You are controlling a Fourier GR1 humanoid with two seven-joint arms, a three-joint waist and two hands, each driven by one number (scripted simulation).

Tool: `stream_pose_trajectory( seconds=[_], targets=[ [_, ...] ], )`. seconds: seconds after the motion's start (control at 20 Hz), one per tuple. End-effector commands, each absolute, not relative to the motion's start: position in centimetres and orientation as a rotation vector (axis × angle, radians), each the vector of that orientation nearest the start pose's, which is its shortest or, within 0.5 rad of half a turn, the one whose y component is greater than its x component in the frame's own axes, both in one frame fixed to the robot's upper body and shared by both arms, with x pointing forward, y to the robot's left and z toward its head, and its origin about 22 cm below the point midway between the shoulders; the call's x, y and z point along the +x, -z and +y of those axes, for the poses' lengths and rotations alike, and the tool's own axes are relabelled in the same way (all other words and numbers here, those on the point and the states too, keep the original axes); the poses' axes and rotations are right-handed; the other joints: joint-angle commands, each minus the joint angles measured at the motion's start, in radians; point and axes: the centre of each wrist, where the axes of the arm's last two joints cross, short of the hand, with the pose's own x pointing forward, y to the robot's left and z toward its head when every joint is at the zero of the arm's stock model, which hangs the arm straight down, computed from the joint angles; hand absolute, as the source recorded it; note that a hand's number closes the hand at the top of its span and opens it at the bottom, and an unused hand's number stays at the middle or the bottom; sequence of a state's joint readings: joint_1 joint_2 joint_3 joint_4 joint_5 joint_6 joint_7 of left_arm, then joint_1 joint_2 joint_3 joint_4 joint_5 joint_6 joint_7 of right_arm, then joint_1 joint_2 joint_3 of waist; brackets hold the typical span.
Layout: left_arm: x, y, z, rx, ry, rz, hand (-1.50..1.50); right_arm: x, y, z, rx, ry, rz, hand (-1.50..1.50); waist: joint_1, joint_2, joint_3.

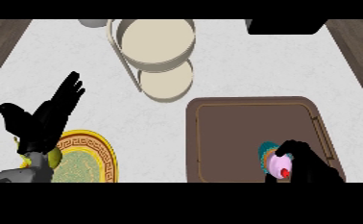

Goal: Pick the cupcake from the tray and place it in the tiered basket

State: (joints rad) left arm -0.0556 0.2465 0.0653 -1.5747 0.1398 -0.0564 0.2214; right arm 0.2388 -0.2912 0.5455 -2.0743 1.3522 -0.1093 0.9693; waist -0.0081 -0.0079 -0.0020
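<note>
A cupcake (276, 163) with pink frosting, a red cherry and a teal wrapper is held tilted in my right hand above the brown tray (234, 136) near its lower right corner. My right hand (305, 163) is curled round the cupcake from the right and hides part of it. The cream tiered basket (157, 43) stands at the top centre of the counter, its lower tier (166, 81) showing below the upper one. My left hand (46, 117) rests open at the left, fingers up, far from the tray.
A plate (89, 160) with a gold patterned rim lies at the lower left, partly under my left forearm. A dark object (287, 26) sits at the top right edge and a pale one (92, 23) at the top left.
</note>
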Motion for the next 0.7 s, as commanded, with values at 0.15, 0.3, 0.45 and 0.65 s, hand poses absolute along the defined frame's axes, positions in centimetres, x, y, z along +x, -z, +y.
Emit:
stream_pose_trajectory(
  seconds=[0.15,0.3,0.45,0.65],
  targets=[
    [24.5,-3.3,29.1,0.061,0.099,-1.413,0.0,12.7,-12.9,-14.1,-1.266,-0.347,-1.495,1.5,0.007,0.0,0.001],
    [26.3,-5.0,29.2,0.095,0.078,-1.434,0.0,12.8,-15.3,-12.6,-1.227,-0.357,-1.53,1.5,0.007,0.006,0.001],
    [26.2,-3.5,27.1,0.073,0.087,-1.412,0.0,13.5,-17.8,-10.2,-1.21,-0.407,-1.543,1.5,0.011,0.007,0.001],
    [26.2,-2.6,27.1,0.07,0.089,-1.434,0.0,15.3,-19.3,-7.3,-1.171,-0.455,-1.549,1.5,0.023,0.01,0.0]
  ],
)
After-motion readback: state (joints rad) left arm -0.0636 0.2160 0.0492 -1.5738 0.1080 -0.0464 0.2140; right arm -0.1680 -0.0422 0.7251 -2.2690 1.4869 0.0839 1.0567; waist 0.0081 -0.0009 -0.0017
